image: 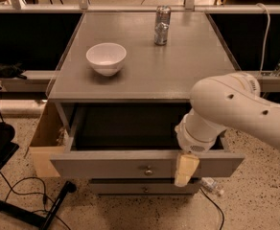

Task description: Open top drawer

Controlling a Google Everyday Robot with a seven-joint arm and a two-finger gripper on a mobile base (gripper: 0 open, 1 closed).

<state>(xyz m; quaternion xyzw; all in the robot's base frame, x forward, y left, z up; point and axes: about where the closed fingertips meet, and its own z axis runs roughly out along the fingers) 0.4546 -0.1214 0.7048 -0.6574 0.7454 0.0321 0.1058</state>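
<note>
The top drawer (106, 164) of the grey cabinet stands pulled well out, its dark inside showing empty. Its flat grey front carries one small round metal knob (148, 170) at centre. My white arm (226, 111) comes in from the right and bends down over the drawer's right part. My gripper (185, 169) hangs in front of the drawer front, right of the knob and apart from it, with a cream-coloured tip showing. A narrower lower drawer (125, 188) sits shut beneath.
On the cabinet top (188, 66) are a white bowl (106, 57) and a metal can (162, 25). An open cardboard box (44, 140) sticks out at the left. Black cables and a stand leg (49, 210) lie on the floor at left, a small object (212, 186) at right.
</note>
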